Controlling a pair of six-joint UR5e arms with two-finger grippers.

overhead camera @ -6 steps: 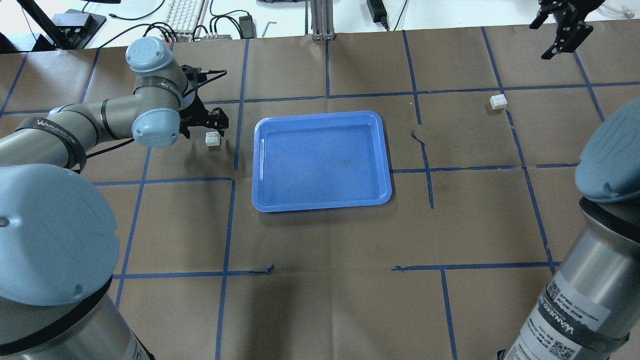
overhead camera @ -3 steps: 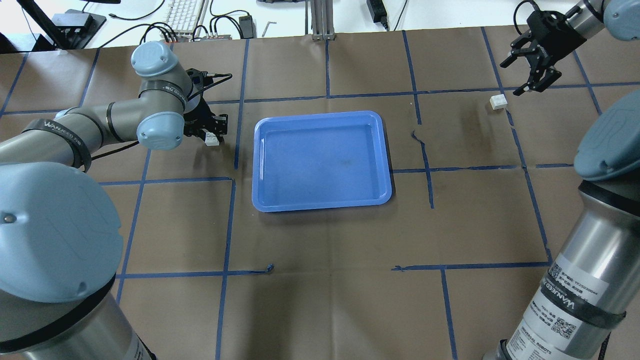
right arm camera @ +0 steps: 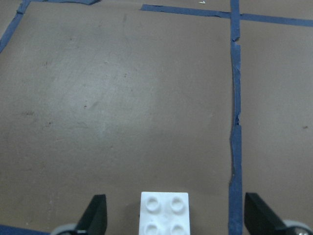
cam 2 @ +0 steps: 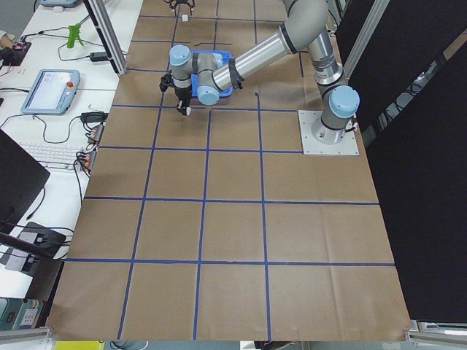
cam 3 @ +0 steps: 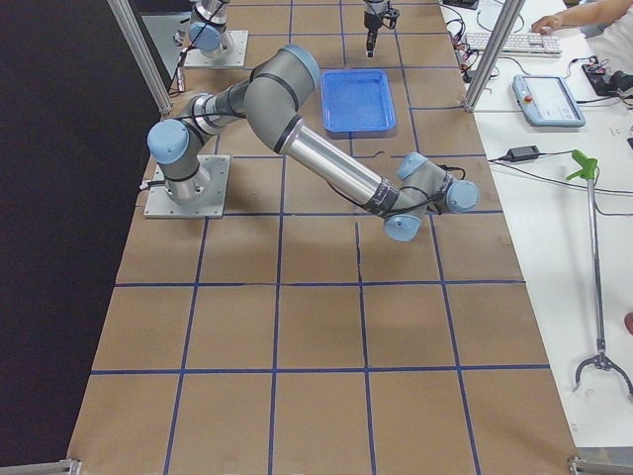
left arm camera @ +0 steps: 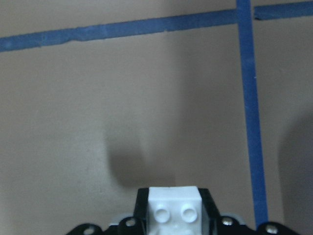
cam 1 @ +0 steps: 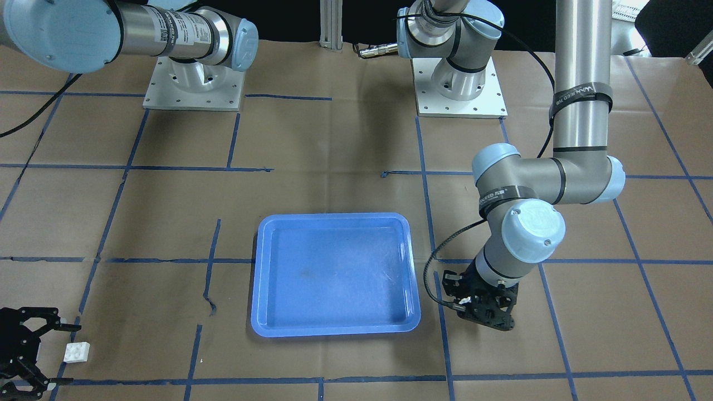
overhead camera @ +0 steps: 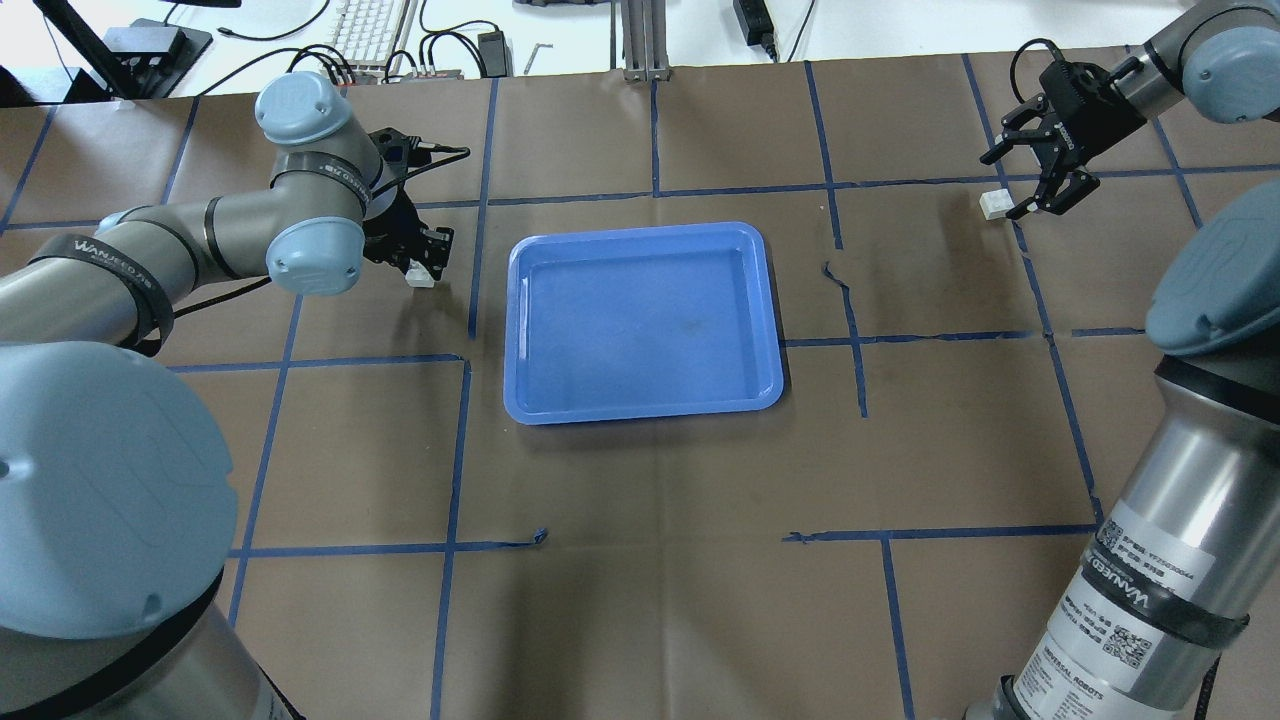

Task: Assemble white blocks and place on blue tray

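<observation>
One white block (overhead camera: 421, 277) sits between the fingers of my left gripper (overhead camera: 424, 268), which is shut on it just left of the blue tray (overhead camera: 640, 229). The left wrist view shows this block (left arm camera: 175, 209) pinched, studs up, low over the paper. The second white block (overhead camera: 995, 204) lies on the table at the far right. My right gripper (overhead camera: 1005, 190) is open, with its fingers on either side of that block (right arm camera: 165, 213). In the front view the right gripper (cam 1: 66, 353) brackets the block (cam 1: 77, 352), and the left gripper (cam 1: 490, 318) hides its own block.
The tray (cam 1: 334, 216) is empty, in the table's middle between the two arms. Blue tape grid lines cross the brown paper. The arm bases (cam 1: 459, 83) stand at the robot's edge. A keyboard and cables (overhead camera: 370, 30) lie beyond the far edge.
My left gripper came down over its white block and shut on it. My right gripper moved in from the far right corner and lowered, open, around the second block.
</observation>
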